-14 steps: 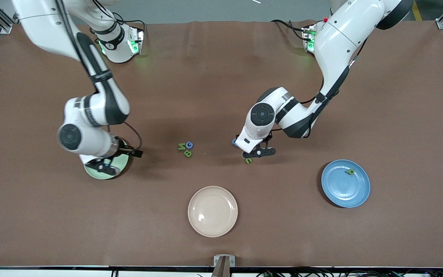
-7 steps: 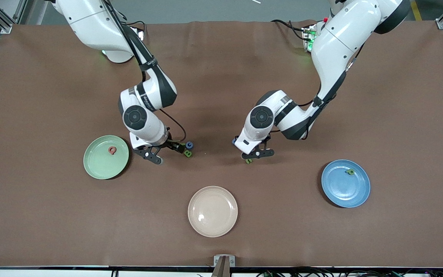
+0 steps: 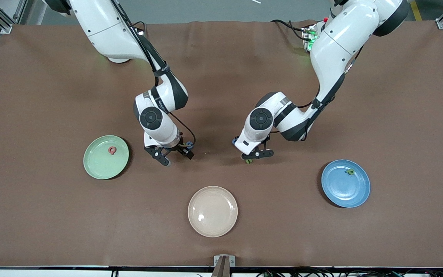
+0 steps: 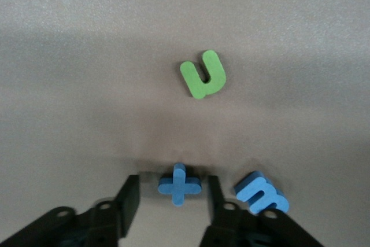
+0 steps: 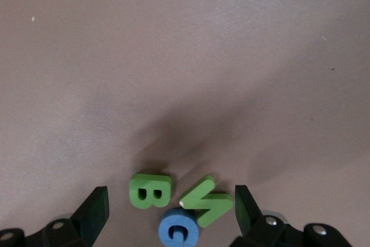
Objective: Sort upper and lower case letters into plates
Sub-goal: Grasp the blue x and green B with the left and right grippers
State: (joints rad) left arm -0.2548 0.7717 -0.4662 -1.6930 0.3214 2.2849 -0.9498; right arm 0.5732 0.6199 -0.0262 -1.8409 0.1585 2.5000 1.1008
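Since a second ago the right arm has swung from the mint green plate (image 3: pixel 106 157) at centre-left of the front view to the letter cluster near the middle; the left arm has barely shifted. The right gripper (image 3: pixel 174 154) now hangs low with its jaws spread wide around three letters — a green B (image 5: pixel 150 190), a green N (image 5: pixel 207 201) and a blue Q (image 5: pixel 178 229) — gripping none. The left gripper (image 3: pixel 253 154), right of centre, is likewise open and empty, its fingers straddling a blue t (image 4: pixel 180 184), with a blue m (image 4: pixel 261 192) just beside one finger and a green u (image 4: pixel 203 74) apart from both.

A red letter (image 3: pixel 112 150) lies in the mint plate, a green one (image 3: pixel 350 172) in the blue plate (image 3: pixel 345 183) at lower right; which case each is, I cannot quite tell.

The risk lies on the right side: B, N and Q sit so close that closing could pinch two at once, or knock one aside. On the left, a finger may nudge the m.
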